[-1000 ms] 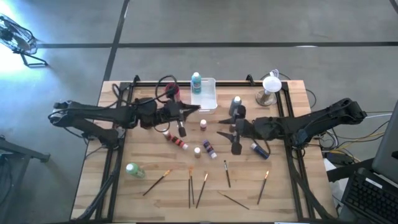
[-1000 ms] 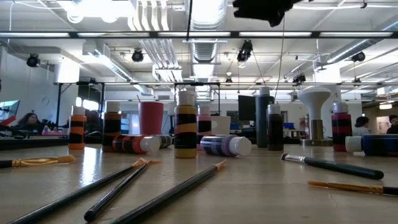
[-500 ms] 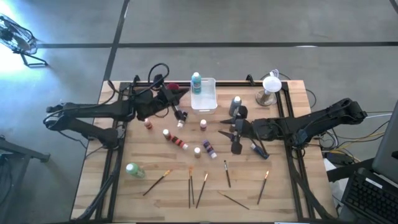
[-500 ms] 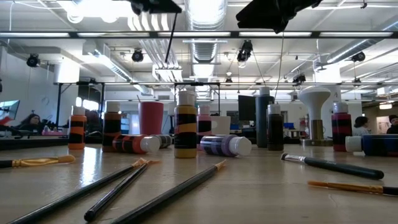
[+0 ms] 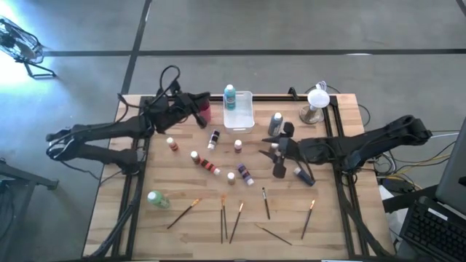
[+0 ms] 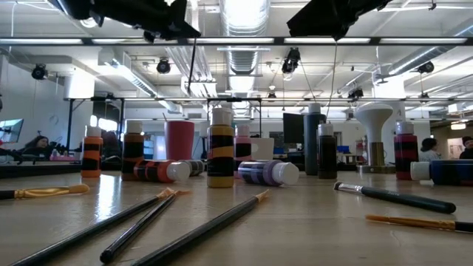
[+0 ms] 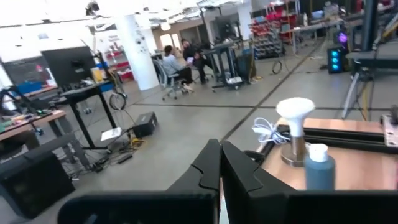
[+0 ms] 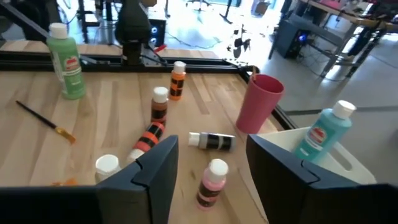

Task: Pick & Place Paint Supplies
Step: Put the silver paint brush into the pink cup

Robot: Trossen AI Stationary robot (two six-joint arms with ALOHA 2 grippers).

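The left pincer (image 5: 202, 110) hovered pressed shut and empty above the magenta plastic cup (image 5: 206, 110). The right pincer (image 5: 268, 151) hung partly open, empty, over the wooden bench (image 5: 167, 175), where small white-capped paint bottles (image 5: 207, 164) and thin long-handled brushes (image 5: 236, 222) lay scattered.

The tray (image 5: 239, 110) stands at the far edge of the table (image 5: 342, 225), with one bottle (image 5: 230, 95) in it and the cup (image 5: 204, 110) to its left. The paintbrushes (image 5: 231, 218) lie in a row along the near edge, and most bottles (image 5: 211, 164) stand or lie between them and the tray
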